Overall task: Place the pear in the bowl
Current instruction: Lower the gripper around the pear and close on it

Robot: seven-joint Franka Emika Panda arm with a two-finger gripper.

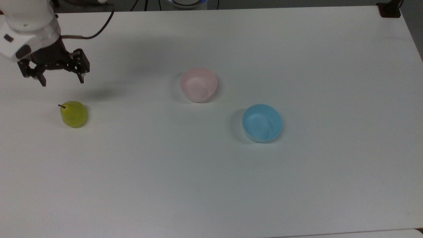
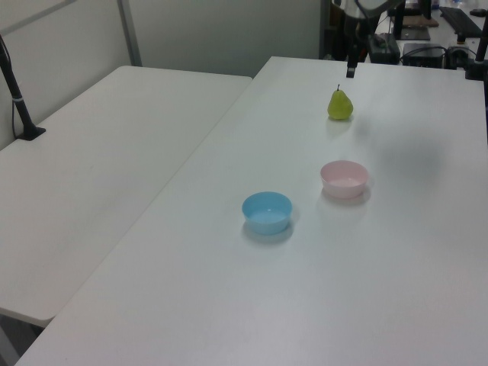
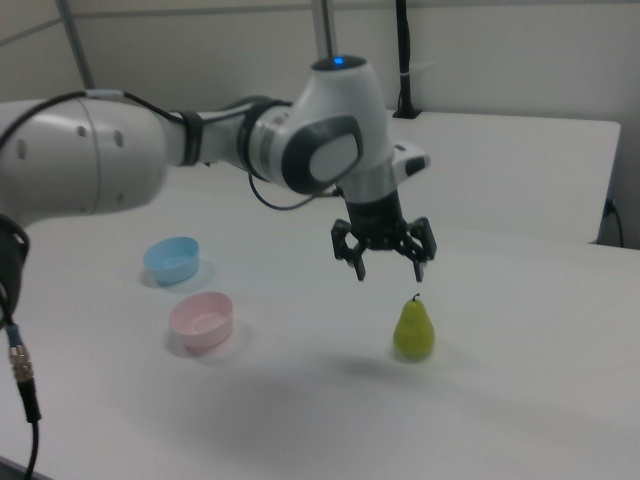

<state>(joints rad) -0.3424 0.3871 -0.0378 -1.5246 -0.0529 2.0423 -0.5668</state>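
My gripper [image 1: 61, 82]: it hangs in the air above the surface [image 1: 211, 185], nothing in it; in the right view [image 3: 389, 272] it sits above and just to the right view's left of the pear's stem.
My fingers [image 1: 81, 78]: spread apart, pointing down, with a clear gap between the two dark tips; one tip also shows in the left view [image 2: 350, 71], above and behind the pear.
Pear [image 1: 73, 114]: stands upright on the surface, stem up, in the right view [image 3: 414, 329] and the left view [image 2: 340, 104]; in the top view it lies at about 5 o'clock from my gripper, near but not touched.
Bowl [image 1: 198, 84]: pale pink, upright and empty, well apart from the pear, at about 2 o'clock from it in the top view; seen too in the left view [image 2: 345, 178] and the right view [image 3: 202, 321].
Blue bowl [image 1: 262, 122]: light blue, upright and empty, at about 4 o'clock from the pink bowl in the top view, near it but not touching; also in the left view [image 2: 268, 212] and the right view [image 3: 172, 259].
My arm [image 3: 180, 150]: white with dark joints, reaching across from the right view's left; a black cable [image 1: 99, 29] runs off my wrist in the top view.
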